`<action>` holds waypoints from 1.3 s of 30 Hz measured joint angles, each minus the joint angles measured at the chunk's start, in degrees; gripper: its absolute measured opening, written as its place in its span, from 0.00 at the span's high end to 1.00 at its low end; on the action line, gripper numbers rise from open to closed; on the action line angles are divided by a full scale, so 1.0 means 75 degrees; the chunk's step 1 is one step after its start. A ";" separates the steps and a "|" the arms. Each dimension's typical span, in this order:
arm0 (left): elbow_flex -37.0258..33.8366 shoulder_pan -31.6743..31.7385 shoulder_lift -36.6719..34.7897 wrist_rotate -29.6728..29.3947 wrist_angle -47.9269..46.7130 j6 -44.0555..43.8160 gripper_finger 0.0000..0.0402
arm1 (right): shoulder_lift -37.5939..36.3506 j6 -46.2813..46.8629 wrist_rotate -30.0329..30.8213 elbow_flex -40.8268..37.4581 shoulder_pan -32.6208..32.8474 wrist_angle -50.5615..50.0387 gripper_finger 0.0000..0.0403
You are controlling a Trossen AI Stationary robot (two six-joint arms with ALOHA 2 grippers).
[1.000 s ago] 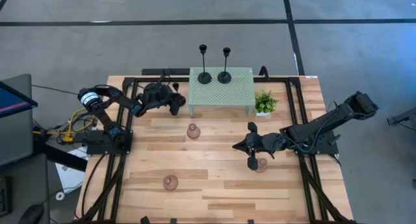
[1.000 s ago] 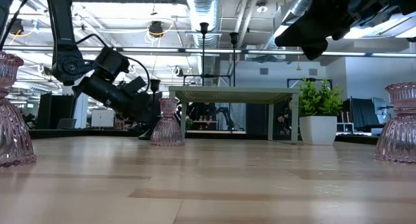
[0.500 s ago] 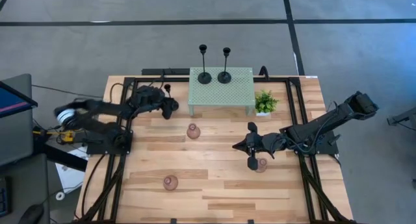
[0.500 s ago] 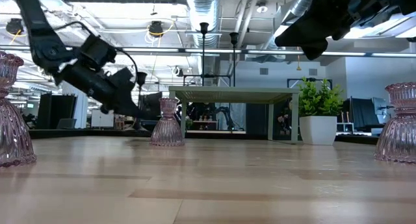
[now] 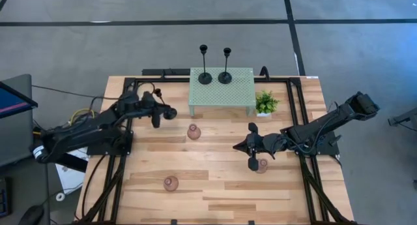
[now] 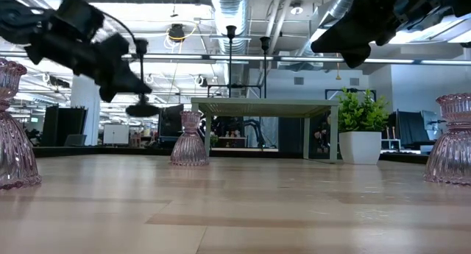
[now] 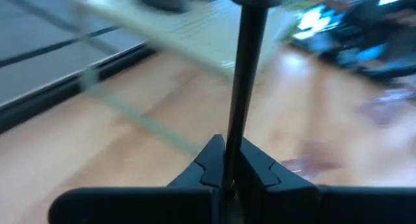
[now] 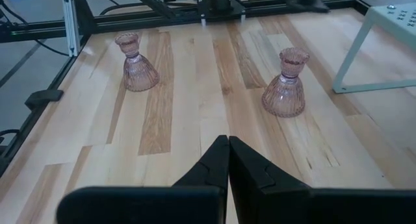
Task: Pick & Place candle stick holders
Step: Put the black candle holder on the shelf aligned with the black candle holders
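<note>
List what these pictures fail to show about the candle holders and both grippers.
- The third pink holder: in the high view the right gripper overlaps it; the low view cuts it off at the edge.
- The black holder clamped in the left gripper: its base is hidden behind the fingers in the left wrist view, its top cut off; the background is blurred.
- The near-left pink holder: cut off by the low view's left edge.
</note>
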 joint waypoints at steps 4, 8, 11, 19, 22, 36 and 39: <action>0.0008 -0.0653 -0.0390 0.0261 0.0000 -0.0431 0.97 | 0.0000 0.0000 0.0021 0.0000 -0.0003 0.0002 1.00; 0.0278 -0.1373 -0.0355 0.0178 -0.0017 -0.0488 0.97 | 0.0000 0.0000 0.0185 0.0000 0.0000 0.0002 1.00; 0.0618 -0.1931 -0.0162 0.0062 -0.0027 -0.0491 0.97 | 0.0000 0.0000 0.0204 0.0000 -0.0003 0.0005 1.00; 0.1439 -0.3584 0.0963 -0.0594 0.0012 -0.0171 0.97 | 0.0000 -0.0040 0.0207 0.0000 -0.0013 0.0417 1.00; 0.1734 -0.4218 0.1519 -0.1109 0.0007 0.0028 0.97 | 0.0000 -0.0058 0.0205 0.0000 -0.0088 0.0884 1.00; 0.3344 -0.5877 0.4018 -0.1865 0.0150 0.1185 0.97 | 0.0082 -0.0082 0.0181 0.0003 -0.0727 0.2284 1.00; 0.3590 -0.5819 0.4362 -0.1867 0.0224 0.1338 0.97 | 0.0182 -0.0105 0.0187 0.0003 -0.0764 0.2505 0.99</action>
